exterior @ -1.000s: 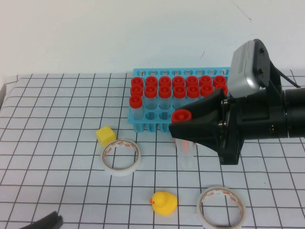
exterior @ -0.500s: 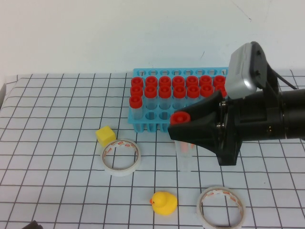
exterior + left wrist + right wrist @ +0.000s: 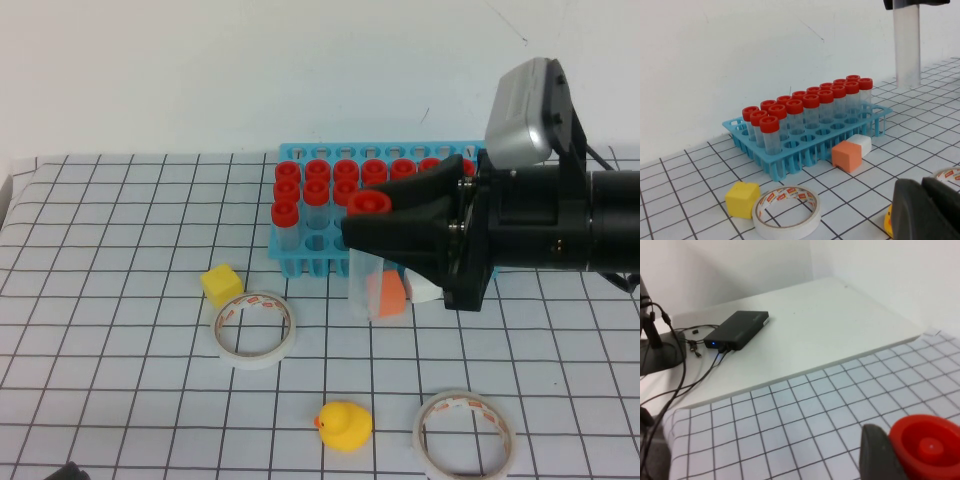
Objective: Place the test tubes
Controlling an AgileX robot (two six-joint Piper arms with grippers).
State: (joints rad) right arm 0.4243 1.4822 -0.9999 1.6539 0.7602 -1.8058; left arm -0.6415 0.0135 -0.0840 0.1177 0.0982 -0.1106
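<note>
Right tool (image 3: 362, 235) grips a test tube (image 3: 360, 292) before the rack (image 3: 300, 262); left wrist view shows the near-left left tool (image 3: 921, 212) closed.

A lab-style test bench: grid-lined tabletop (image 3: 100, 300), blue rack (image 3: 290, 151) of red-capped tubes (image 3: 317, 172), cabled black box (image 3: 737, 330).

Nothing readable from here; the left tape roll (image 3: 785, 227) and right tape roll (image 3: 450, 402) carry red print, too small to read

Rack (image 3: 300, 262) is set at tabletop (image 3: 120, 300) rear. Test tube (image 3: 370, 203) is held in right end effector (image 3: 368, 222) before rack; left end effector (image 3: 921, 200) at near-left corner.
</note>
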